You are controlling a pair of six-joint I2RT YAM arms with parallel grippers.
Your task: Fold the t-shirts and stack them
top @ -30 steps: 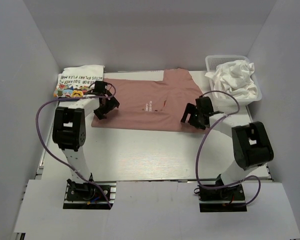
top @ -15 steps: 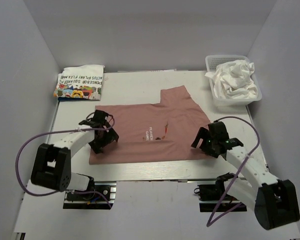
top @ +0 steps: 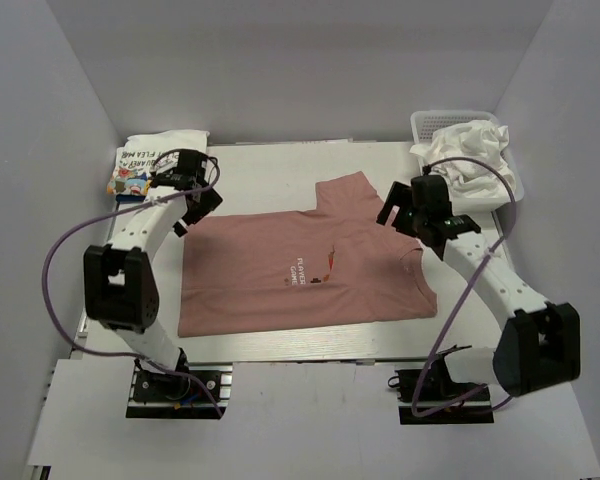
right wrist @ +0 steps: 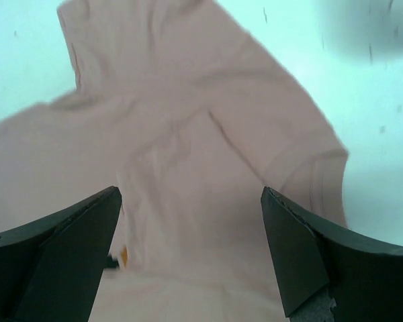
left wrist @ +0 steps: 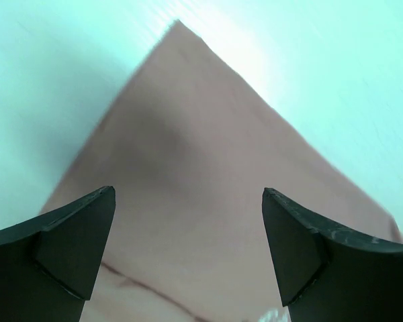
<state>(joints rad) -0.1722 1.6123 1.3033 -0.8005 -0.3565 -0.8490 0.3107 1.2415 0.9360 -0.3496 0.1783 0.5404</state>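
T-shirt [top: 280,280], pink, flat beneath spread left fingers [left wrist: 67,248] and right fingers [right wrist: 54,255].

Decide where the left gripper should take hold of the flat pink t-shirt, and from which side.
Probably best: pinch the far left hem corner of the pink t-shirt, coming down from above on its outer side. The cloth lies flat, so only an edge can be pinched. This corner ends in a point with bare table on two sides, under the open left gripper.

"PLAYER GAME" chest print [top: 299,270] on pink t-shirt [top: 242,280]
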